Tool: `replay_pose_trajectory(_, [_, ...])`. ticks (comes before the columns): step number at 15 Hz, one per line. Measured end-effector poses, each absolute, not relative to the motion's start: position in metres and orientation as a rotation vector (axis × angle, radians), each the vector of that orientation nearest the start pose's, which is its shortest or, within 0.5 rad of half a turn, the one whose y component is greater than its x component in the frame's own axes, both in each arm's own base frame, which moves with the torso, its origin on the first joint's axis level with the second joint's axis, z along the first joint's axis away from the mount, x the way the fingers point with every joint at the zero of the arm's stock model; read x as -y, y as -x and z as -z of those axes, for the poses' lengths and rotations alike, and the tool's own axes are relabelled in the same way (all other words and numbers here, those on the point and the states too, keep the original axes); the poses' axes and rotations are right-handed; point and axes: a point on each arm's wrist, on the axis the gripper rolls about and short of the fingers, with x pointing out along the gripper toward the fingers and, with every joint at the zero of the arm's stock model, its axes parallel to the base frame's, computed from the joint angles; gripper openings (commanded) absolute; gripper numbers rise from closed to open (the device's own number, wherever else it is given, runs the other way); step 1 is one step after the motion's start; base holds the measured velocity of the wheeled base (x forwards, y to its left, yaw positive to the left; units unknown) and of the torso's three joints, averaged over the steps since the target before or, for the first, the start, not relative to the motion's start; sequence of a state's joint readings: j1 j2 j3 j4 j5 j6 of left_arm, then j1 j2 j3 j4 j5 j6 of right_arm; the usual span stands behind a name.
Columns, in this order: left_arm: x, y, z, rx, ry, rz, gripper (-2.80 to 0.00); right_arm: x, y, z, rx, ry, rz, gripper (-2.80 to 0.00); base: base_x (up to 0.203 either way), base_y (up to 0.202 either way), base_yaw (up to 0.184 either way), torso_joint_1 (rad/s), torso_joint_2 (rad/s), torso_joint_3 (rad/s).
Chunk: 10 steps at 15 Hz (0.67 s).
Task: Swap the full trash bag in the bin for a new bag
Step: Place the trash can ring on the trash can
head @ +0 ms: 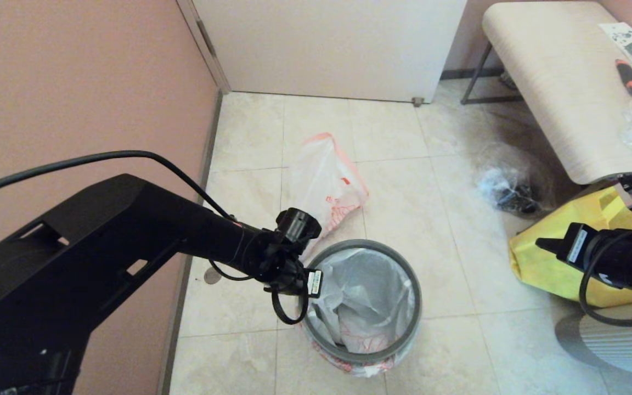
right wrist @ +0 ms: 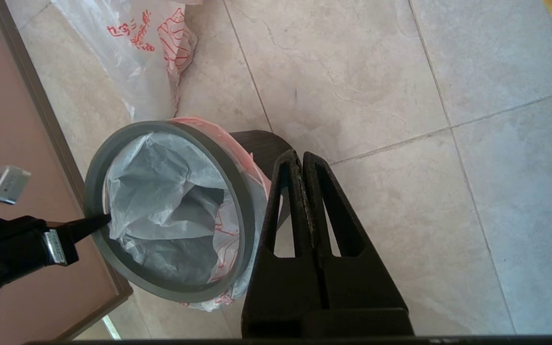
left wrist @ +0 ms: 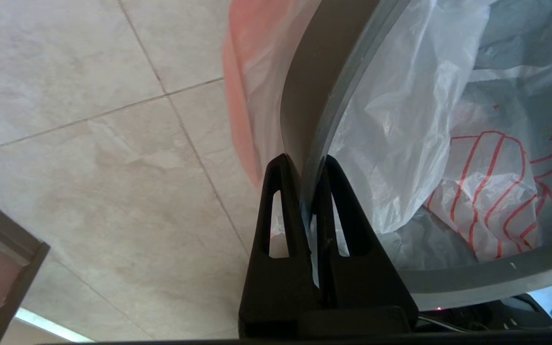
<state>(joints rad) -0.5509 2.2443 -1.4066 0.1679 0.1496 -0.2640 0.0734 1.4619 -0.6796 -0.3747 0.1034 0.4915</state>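
Head view: the bin (head: 361, 302) stands on the floor tiles at lower centre, already lined with a thin white bag (head: 368, 307) carrying red print, held under the grey ring (head: 416, 296). A second white bag (head: 327, 184) with red print lies above it. The left gripper (head: 311, 281) is at the ring's left edge. The right gripper (head: 546, 244) idles at right, near the yellow tote (head: 557, 258).

Left wrist view: the left gripper's fingers (left wrist: 276, 201) are pinched on the ring (left wrist: 319, 120).

Right wrist view: its fingers (right wrist: 283, 201) are pressed together, holding nothing, beside the bin (right wrist: 257, 141).

Judgement: seat the ring evenly; avoid tearing film.
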Motion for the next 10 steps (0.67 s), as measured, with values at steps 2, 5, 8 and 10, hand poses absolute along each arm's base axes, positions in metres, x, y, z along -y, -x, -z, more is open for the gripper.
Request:
replay_pose_trajectory(2, [0.216, -0.357, -0.063, -0.99, -0.109, 0.238, -2.8, -0.02, -0.238, -0.188, -0.443, -0.489, -0.071, -2.8, 0.0, 0.0, 0.0, 0.0, 0.0, 0.0])
replay_pose_trajectory(5, [0.217, -0.363, -0.054, -1.002, -0.111, 0.231, -2.8, -0.021, -0.239, -0.187, -0.446, -0.489, -0.075, -2.8, 0.0, 0.0, 0.0, 0.0, 0.0, 0.0])
replay_pose_trajectory(8, [0.217, -0.369, -0.045, -1.016, -0.115, 0.221, -2.8, -0.031, -0.242, -0.186, -0.46, -0.479, -0.108, -2.8, 0.0, 0.0, 0.0, 0.0, 0.0, 0.0])
replay_pose_trajectory(10, [0.217, -0.37, -0.042, -1.018, -0.115, 0.219, -2.8, -0.043, -0.246, -0.18, -0.484, -0.461, -0.122, -2.8, 0.0, 0.0, 0.0, 0.0, 0.0, 0.0])
